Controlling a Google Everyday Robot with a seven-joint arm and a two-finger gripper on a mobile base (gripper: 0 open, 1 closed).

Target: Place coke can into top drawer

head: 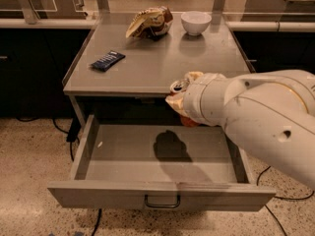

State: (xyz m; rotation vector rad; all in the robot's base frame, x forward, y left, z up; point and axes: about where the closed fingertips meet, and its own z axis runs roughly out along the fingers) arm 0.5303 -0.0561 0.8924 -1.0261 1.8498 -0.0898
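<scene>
The gripper (178,98) is clamped around the coke can (177,86) and holds it in the air at the near edge of the table (157,65), above the far right part of the top drawer (123,154). The drawer is pulled out toward the near side. A snack bag (149,22), a white bowl (196,22) and a blue wrapper (107,60) lie on the table.

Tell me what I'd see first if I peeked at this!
The big white robot arm reaches in from the right, its gripper holding the coke can above the open top drawer. The drawer is pulled far out, a dark shadow on its floor. Behind, on the table, sit a snack bag, a white bowl and a dark blue wrapper.
</scene>
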